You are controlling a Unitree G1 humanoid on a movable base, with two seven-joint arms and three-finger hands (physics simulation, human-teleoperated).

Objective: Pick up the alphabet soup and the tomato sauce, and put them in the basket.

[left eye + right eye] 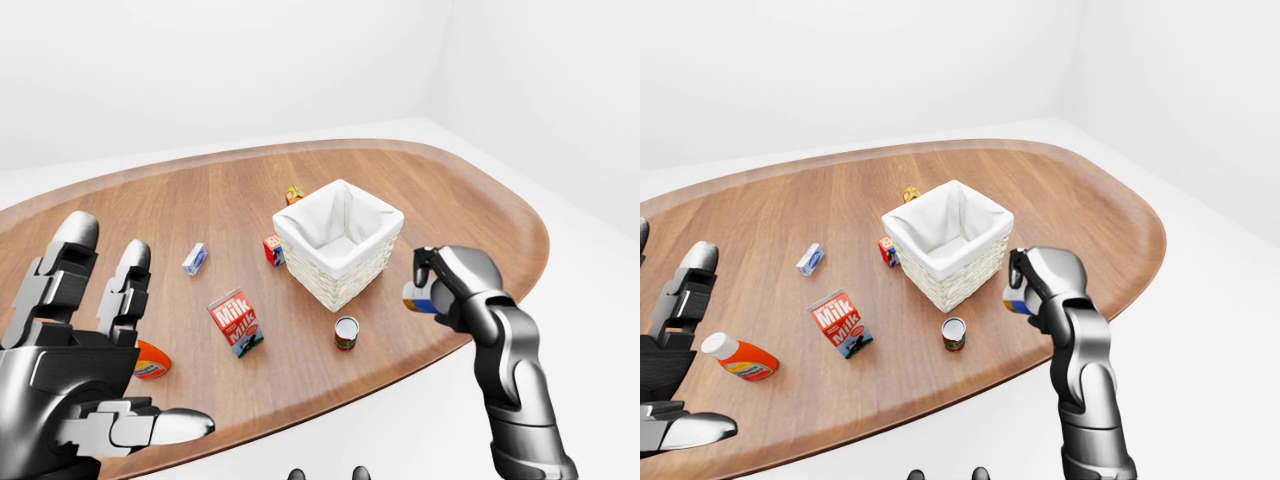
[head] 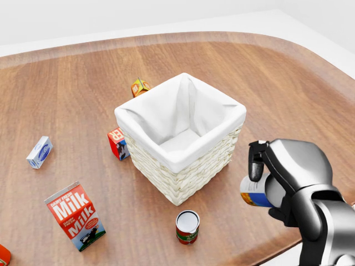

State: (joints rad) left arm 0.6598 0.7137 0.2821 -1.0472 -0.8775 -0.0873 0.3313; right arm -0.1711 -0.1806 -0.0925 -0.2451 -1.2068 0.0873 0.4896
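Note:
My right hand (image 2: 259, 178) is shut on a white, blue and orange can, the alphabet soup (image 2: 252, 194). It holds the can in the air just right of the basket and below its rim height in the head view. The white-lined wicker basket (image 2: 191, 176) stands mid-table and shows nothing inside. The tomato sauce can (image 2: 187, 227), red-labelled with a silver top, stands upright on the table just below the basket. My left hand (image 1: 140, 340) is open and empty at the lower left of the left-eye view, far from both cans.
On the wooden table (image 2: 66, 94) lie a milk carton (image 2: 75, 216), a small blue-white box (image 2: 39, 152), a red box (image 2: 117, 143) against the basket's left side, and an orange box (image 2: 139, 87) above it. An orange bottle (image 1: 740, 357) lies at left.

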